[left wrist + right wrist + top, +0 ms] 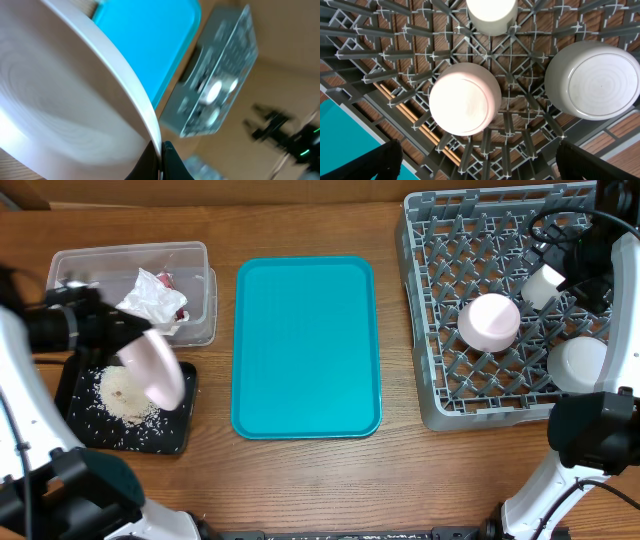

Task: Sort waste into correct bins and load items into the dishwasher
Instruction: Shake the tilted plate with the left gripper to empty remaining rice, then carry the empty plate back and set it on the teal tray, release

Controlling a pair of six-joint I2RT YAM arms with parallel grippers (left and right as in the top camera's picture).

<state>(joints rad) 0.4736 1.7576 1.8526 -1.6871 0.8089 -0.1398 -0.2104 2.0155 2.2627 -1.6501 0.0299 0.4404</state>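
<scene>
The left hand (118, 335) gripped a pale pink round plate (152, 370), tilted over the black rectangular bin (180, 435) holding white rice scraps (125, 395); the emptying step looked nearly finished. Next, the plate needed carrying to the blue tray in the middle; above the grey plastic dishwasher rack (428, 395) the right hand (480, 157) hung spread wide and empty.

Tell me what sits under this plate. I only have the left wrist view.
Observer: A black tray with a pile of rice; the plate tilts above it.
Operator: Report the bin next to it.
Observer: The clear bin behind the tray holds crumpled paper.
Operator: Count the dishes in the rack.
Observer: Three stand in the rack: a pink bowl, a white bowl and a white cup.
</scene>
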